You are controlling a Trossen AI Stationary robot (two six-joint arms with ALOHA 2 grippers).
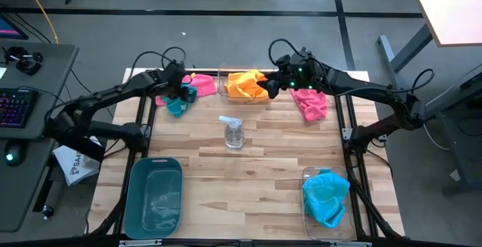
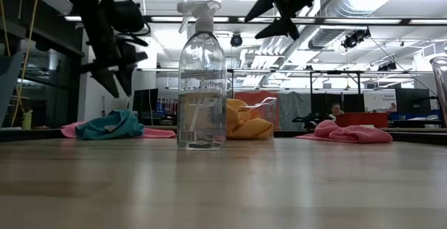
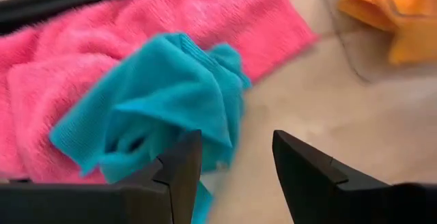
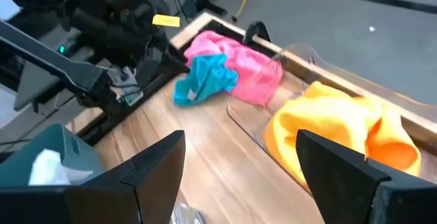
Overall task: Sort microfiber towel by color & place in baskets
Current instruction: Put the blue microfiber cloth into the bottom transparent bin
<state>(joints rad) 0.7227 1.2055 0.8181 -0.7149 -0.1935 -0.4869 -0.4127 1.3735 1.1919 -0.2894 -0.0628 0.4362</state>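
A teal towel (image 1: 179, 106) (image 3: 164, 94) lies crumpled, partly on a pink towel (image 1: 198, 86) (image 3: 61, 80), near the table's far left. My left gripper (image 1: 175, 90) (image 3: 235, 166) hovers open just above the teal towel (image 2: 108, 124). The far clear basket (image 1: 242, 86) holds orange towels (image 4: 341, 135). My right gripper (image 1: 271, 86) (image 4: 239, 149) hangs open in the air over that basket's right end. A second pink towel (image 1: 309, 102) lies at far right. The teal basket (image 1: 154, 194) sits near left; a clear basket (image 1: 307, 209) near right holds teal towels (image 1: 326, 196).
A clear pump bottle (image 1: 233, 132) (image 2: 201, 75) stands at the table's middle, between the far towels and the near baskets. Bare wood lies around it. A desk with a keyboard (image 1: 15, 105) stands left of the table.
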